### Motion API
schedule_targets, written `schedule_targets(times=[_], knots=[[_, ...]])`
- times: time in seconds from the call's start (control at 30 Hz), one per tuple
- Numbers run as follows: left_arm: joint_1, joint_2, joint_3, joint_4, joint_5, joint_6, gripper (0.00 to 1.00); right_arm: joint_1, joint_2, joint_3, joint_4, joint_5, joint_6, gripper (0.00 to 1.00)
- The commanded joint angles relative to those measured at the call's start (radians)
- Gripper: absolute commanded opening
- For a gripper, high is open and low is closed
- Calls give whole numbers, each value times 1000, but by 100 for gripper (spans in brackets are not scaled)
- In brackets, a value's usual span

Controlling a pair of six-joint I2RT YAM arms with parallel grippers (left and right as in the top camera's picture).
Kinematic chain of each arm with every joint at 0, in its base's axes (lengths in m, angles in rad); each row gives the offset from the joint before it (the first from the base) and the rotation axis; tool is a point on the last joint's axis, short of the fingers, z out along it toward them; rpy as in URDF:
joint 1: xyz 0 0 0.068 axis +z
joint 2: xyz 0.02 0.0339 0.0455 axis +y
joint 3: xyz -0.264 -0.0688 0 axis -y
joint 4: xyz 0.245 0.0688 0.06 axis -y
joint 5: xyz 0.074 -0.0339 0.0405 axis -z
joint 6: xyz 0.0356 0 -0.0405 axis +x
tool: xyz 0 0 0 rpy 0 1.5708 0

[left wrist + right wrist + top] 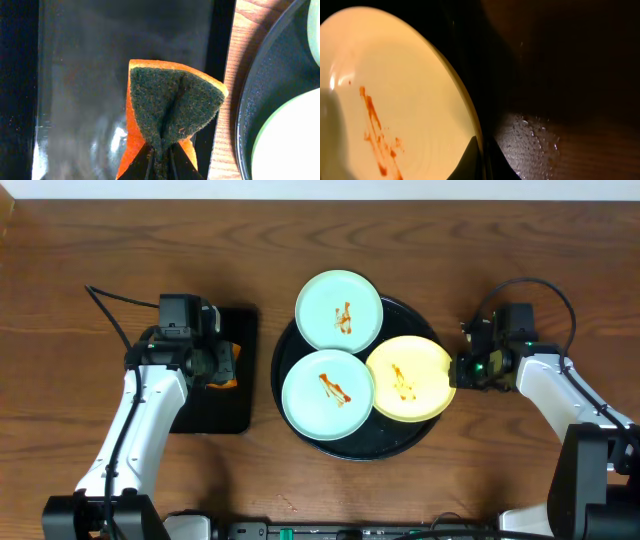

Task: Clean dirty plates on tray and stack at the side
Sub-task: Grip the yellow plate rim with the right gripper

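- Pinched at its folded corner, an orange sponge [172, 107] with a dark green scouring face is held by the left gripper [160, 167]. The jaws are closed tight on it above the rectangular black tray [75, 75].
- At the right wrist, the yellow plate [395, 100] is held by its rim. The right gripper [482, 162] is closed on that thin edge.
- On the round black tray [385, 445], the yellow plate is set at the right side. Its right edge reaches past the tray's rim towards the right gripper.
- Two mint-green plates [339, 311] are placed on the tray's rear and left, between the sponge and the yellow plate.
- The right arm is much the nearer to the yellow plate. The sponge is kept well apart to its left, so a reach rightwards across the tray is judged to be needed.
- An orange-brown sauce streak [375, 130] is seen at the plate's centre. Its long axis is laid roughly crosswise to the line between the grippers.
- No brand, label or writing can be read.
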Motion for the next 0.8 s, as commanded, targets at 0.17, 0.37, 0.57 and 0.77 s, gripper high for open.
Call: schedule_targets(times=[0.17, 0.37, 0.57, 0.77], knots=[[-1, 2, 5, -3, 18, -6, 10, 8, 3, 9, -16, 20, -4, 1], [-1, 2, 5, -3, 18, -6, 9, 8, -3, 10, -43, 113, 30, 1], [-1, 2, 5, 12, 17, -6, 8, 8, -31, 11, -42, 115, 29, 1], [-2, 1, 5, 55, 22, -6, 8, 8, -37, 11, -42, 103, 29, 1]])
